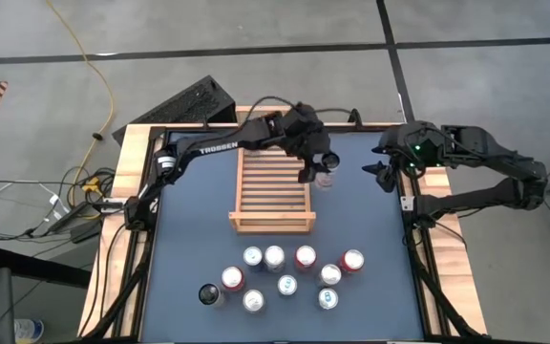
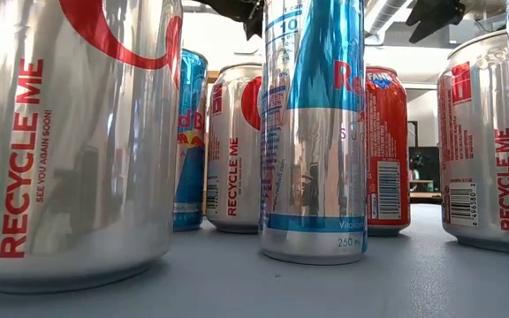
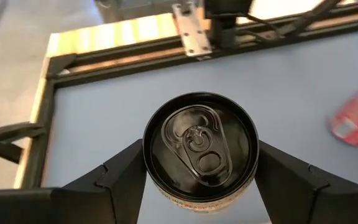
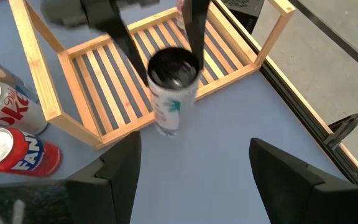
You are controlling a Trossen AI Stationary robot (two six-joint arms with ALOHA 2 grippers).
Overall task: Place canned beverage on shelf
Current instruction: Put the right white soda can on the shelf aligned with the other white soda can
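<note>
High view: the can (image 1: 326,178) is held well above the blue table (image 1: 370,229), its long axis vertical and its dark lid up, just beside the right long edge of the shelf (image 1: 272,190), near that edge's far end. The left gripper (image 1: 319,170) reaches over the shelf and pinches the can between its two fingers; the left wrist view shows a finger (image 3: 114,177) on each side of the lid. The shelf's long axis runs away from the front edge, with a raised rail at each short end. The right gripper (image 1: 387,176) hovers to the can's right, apart from it, fingers spread. Ten more cans (image 1: 285,272) stand grouped near the front.
</note>
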